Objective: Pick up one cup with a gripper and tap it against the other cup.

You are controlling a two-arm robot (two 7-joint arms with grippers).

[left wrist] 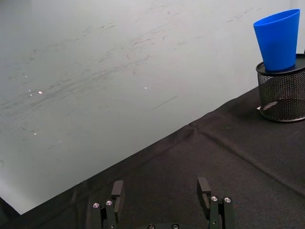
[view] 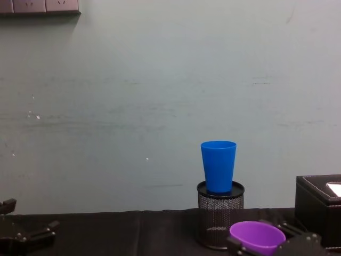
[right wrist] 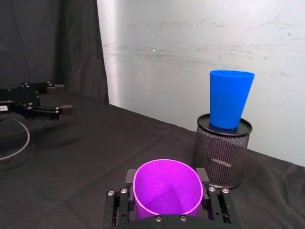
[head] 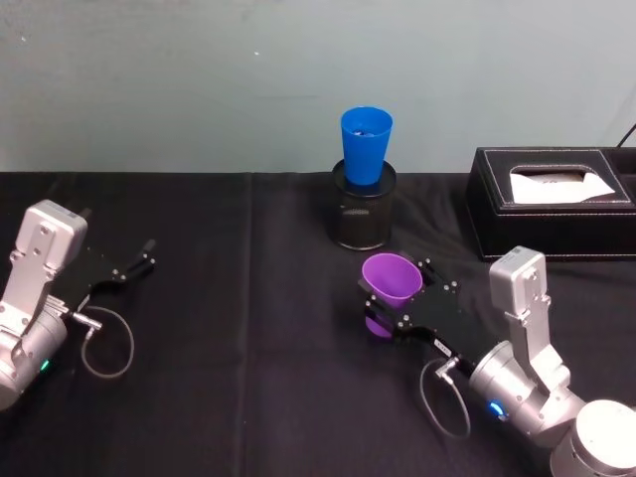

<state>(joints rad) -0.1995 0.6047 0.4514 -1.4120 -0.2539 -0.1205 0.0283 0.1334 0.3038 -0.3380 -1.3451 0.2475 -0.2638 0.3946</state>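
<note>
- Blue cup [head: 366,146]: base on top of mesh holder [head: 364,221], visible.
- Purple cup [head: 390,280]: lower part behind my right hand [head: 395,295].
- Tissue box [view: 320,209]: cut by chest view's edge.

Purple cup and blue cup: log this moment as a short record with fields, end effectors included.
purple cup: upright, open mouth up, between the right end effector's fingers
right end effector: shut on the purple cup, in front of the mesh holder
blue cup: upright, standing on the top of the black mesh holder
cup contact: none, cups apart
left end effector: open, holding nothing, at far left over the black cloth
tissue box: right rear of table
</note>
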